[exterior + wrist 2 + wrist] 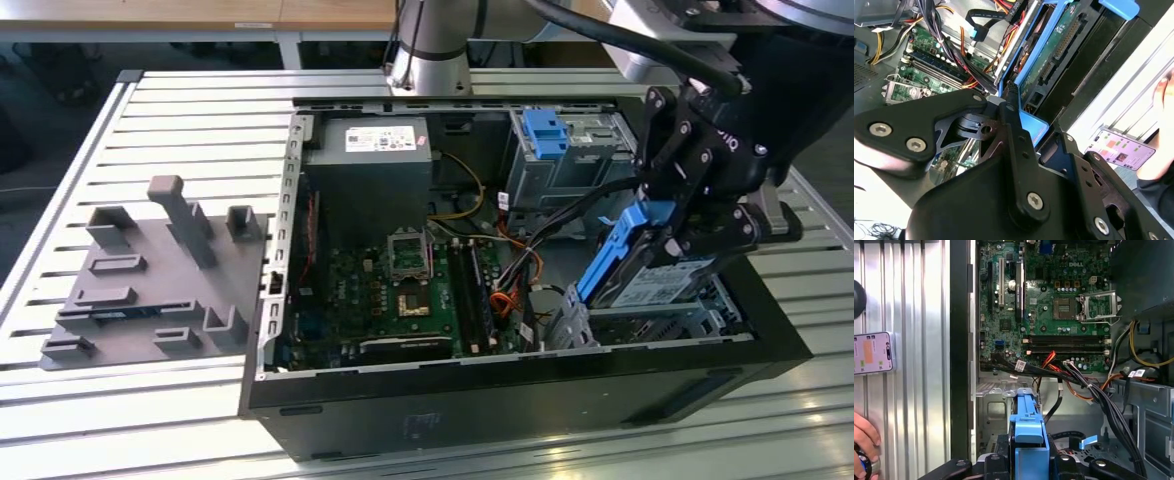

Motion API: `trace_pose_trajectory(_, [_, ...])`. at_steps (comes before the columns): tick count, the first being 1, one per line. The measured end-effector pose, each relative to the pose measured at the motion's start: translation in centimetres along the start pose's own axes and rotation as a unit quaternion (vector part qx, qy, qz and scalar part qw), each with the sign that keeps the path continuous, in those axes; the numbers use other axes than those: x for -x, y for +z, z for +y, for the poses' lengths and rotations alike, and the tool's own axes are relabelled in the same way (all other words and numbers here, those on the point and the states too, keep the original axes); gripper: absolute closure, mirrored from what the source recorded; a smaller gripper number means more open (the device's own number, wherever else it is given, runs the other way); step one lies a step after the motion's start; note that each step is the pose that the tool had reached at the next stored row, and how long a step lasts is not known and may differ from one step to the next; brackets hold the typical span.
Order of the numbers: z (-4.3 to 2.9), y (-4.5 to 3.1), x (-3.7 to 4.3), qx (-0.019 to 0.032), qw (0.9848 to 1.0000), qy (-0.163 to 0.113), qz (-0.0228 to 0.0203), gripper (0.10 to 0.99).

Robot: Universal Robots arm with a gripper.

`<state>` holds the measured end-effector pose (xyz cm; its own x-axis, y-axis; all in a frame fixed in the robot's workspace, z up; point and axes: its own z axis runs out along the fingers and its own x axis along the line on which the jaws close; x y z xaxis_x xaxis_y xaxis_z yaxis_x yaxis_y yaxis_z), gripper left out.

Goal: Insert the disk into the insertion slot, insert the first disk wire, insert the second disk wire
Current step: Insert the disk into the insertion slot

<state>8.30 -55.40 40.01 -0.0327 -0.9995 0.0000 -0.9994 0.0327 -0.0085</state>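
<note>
Exterior view shows the gripper (pixel 694 225) clamped on the disk (pixel 651 287), tilted over the slot (pixel 657 324); first step, I'd say, needing square alignment.

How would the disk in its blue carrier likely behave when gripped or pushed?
Probably stiff: the disk hangs tilted in the tool without sagging. Likely heavy for its size, being a metal slab. Its exposed circuit board looks scratch-prone.
</note>
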Motion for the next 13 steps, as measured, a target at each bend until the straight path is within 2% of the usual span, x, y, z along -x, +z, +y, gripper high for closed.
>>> trace_pose_trajectory(13, [0.01,0.97,0.00,0.0000,1.0000,0.000,0.0001,0.722])
